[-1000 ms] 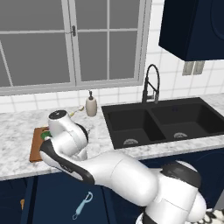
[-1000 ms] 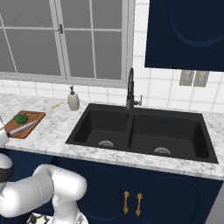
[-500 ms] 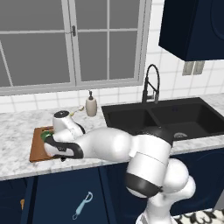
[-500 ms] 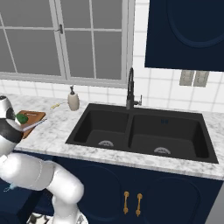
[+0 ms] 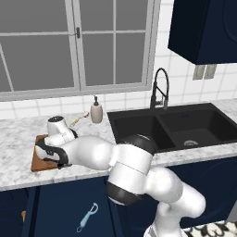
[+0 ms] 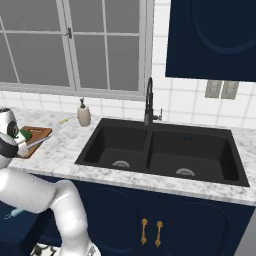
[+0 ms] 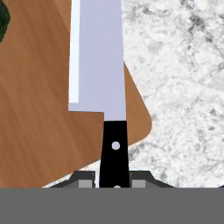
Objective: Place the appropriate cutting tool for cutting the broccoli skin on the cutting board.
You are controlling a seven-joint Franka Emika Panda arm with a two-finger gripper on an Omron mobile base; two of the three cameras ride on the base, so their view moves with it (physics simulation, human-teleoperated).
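The robot's two-finger tool (image 7: 114,180) grips the slim black-handled knife with the silver blade (image 7: 103,65) by its handle, the blade reaching over the rectangular reddish-brown wooden cutting board (image 7: 39,131) near that board's rounded corner. Bare marbled grey-white worktop (image 7: 183,87) lies open beyond the board's edge. The small dark green broccoli (image 6: 25,133) sits on the board at the worktop's left end. A beige soap bottle (image 6: 83,116) stands towards the back edge, near the black double sink (image 6: 160,152). A light blue peeler (image 5: 87,216) lies in the open navy drawer.
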